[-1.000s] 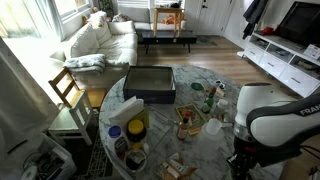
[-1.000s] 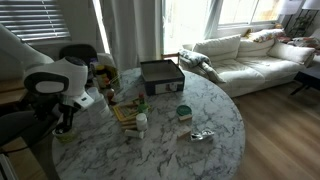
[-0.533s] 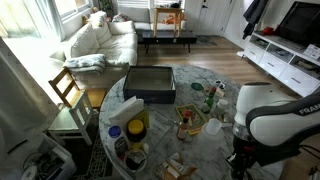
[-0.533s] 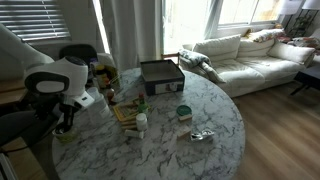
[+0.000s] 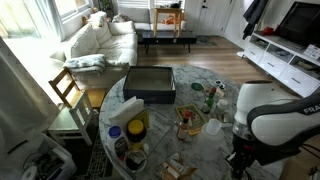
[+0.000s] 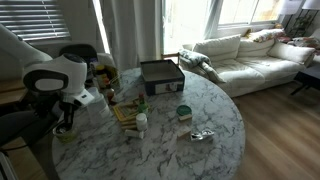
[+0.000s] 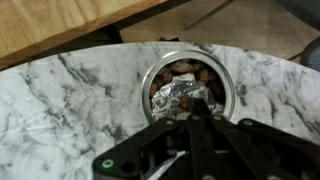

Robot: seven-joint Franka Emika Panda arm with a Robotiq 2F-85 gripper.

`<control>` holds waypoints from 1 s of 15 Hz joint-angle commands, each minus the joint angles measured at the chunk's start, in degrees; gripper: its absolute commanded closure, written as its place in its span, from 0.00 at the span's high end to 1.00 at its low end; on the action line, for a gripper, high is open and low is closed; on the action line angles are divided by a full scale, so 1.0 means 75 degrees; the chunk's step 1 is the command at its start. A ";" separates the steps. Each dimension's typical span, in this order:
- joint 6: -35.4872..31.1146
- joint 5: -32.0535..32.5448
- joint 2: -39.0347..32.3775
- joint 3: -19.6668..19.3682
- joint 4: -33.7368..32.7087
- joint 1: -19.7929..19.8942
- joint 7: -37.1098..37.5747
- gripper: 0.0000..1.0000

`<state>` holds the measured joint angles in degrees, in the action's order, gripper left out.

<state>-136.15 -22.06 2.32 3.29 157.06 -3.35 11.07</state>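
Your claw (image 7: 196,112) is pressed together at the crumpled silver foil (image 7: 183,95) atop brown bits (image 7: 180,70) inside the round metal-rimmed cup (image 7: 187,50) on the marble bench (image 7: 70,90).

White rounded arm (image 6: 52,78), black joints, black claw (image 7: 196,115) with green dot

Crumpled shiny foil (image 7: 186,96) sits in a metal-rimmed bowl (image 7: 186,53) on the glossy, grey-veined marble table (image 7: 60,92).

Home living room — cream sofa (image 5: 100,38) by bright windows (image 6: 190,20), television (image 5: 300,22) on a low white cabinet (image 5: 285,58), wooden floor (image 6: 285,120), round marble table (image 6: 215,155) cluttered with household bits.
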 commanded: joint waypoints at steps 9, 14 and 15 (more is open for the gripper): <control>0.0339 0.0087 0.0066 0.0077 0.0045 -0.0088 -0.0212 0.46; 0.0233 0.0243 0.0021 0.0083 0.0046 -0.0067 -0.0143 0.19; 0.0231 0.0276 0.0009 0.0082 0.0045 -0.0065 -0.0137 0.18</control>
<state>-134.73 -21.39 2.28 3.95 157.08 -3.80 10.02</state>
